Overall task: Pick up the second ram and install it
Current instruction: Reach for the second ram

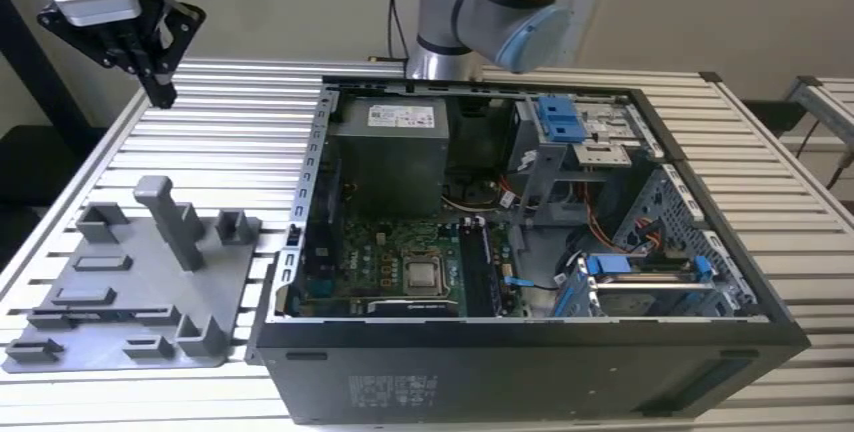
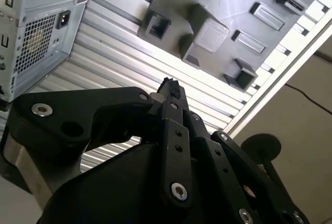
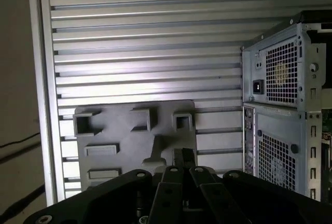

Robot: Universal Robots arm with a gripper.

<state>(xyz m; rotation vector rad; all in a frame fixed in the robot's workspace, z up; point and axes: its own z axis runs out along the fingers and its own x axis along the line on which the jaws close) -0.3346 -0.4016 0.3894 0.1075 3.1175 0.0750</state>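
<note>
My gripper (image 1: 162, 92) hangs high above the far corner of the slatted table on the exterior view's left. Its dark fingers point down and are pressed together, and I see nothing between them. In the first wrist view the closed fingertips (image 2: 170, 86) (image 3: 184, 154) sit over the grey holder plate (image 2: 228, 6) (image 3: 129, 141). That plate (image 1: 134, 292) lies on the table well below the gripper, nearer the front. The second ram is hidden or out of view. The long black memory slots (image 1: 478, 270) lie on the green motherboard (image 1: 387, 252) inside the open computer case (image 1: 534, 362).
The open case takes up the exterior view's middle and right, and its rear panel (image 3: 282, 105) (image 2: 36, 32) faces the gripper. A tall grey post (image 1: 174, 222) and several small blocks rise from the holder plate. The arm's base (image 1: 487, 12) stands behind the case.
</note>
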